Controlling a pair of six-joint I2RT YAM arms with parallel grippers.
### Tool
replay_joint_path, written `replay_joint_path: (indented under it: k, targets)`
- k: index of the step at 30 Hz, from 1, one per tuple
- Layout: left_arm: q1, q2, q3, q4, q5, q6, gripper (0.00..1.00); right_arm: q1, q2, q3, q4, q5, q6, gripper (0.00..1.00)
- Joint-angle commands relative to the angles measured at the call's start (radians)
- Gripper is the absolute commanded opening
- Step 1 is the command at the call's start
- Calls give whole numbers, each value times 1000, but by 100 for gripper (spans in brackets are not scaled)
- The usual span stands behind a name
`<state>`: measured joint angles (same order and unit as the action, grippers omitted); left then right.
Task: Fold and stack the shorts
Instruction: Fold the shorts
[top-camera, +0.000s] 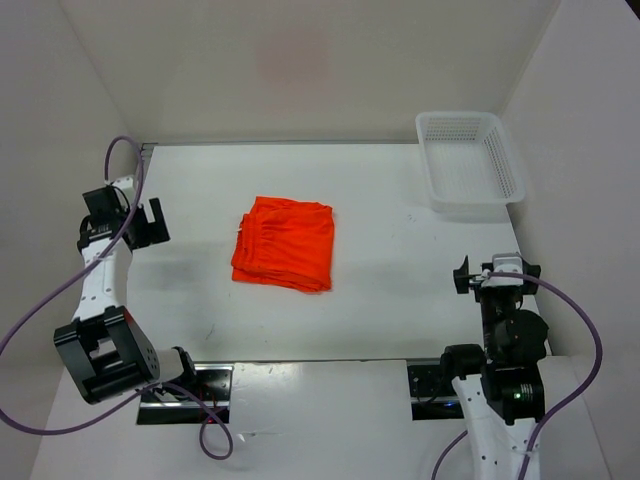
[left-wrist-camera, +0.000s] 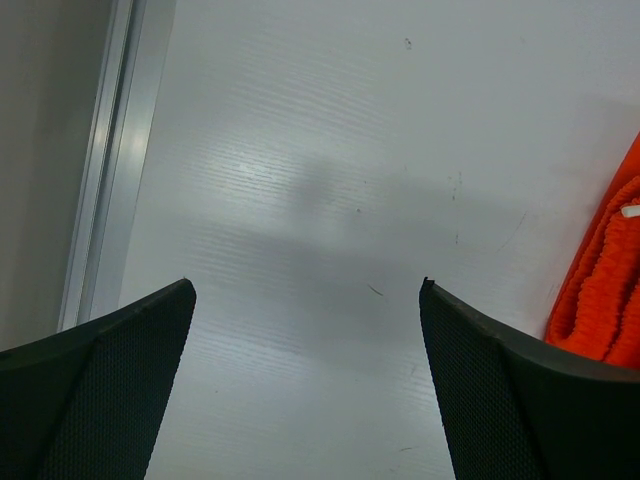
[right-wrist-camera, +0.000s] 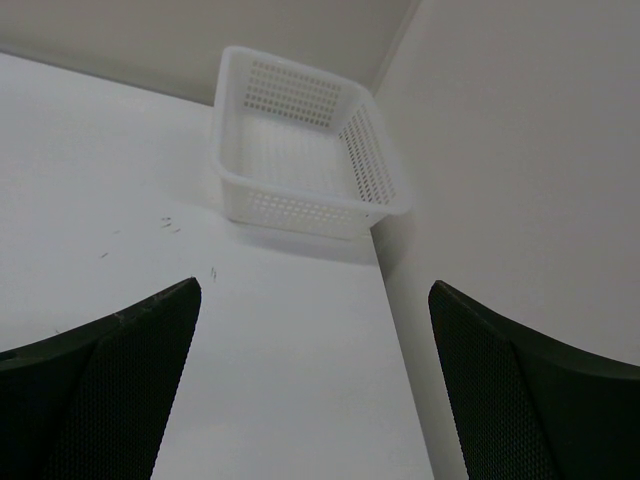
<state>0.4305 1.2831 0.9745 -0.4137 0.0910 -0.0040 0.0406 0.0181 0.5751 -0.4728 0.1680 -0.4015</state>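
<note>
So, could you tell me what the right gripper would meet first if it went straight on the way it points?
Most likely the white basket, which sits ahead of the right gripper and its open jaws. If the line dips downward, the table just before it would come first.

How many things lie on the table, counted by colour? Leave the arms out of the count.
Orange: 1, the shorts, lying folded
White: 1, the basket
Total: 2
</note>
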Motion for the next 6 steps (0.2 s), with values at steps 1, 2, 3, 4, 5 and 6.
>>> replay_joint_path:
  k: [1,2,3,4,5,6]
  targets:
    - [5,-44,-19,41,26,4,99,-19,-12,-14,-13,1,23,99]
    - [5,-44,-19,41,38,4,99,-30,-12,-14,-13,1,23,99]
    - [5,-44,-19,41,38,4,99,-30,-12,-14,-13,1,23,99]
    - [5,-44,-19,41,38,4,99,-30,-12,-14,-13,1,23,99]
    - [5,-44,-19,41,38,4,99,-30,-12,-14,-13,1,23,99]
    - [5,-53,-19,41,38,4,99,-30,-12,-23,-13,1,23,99]
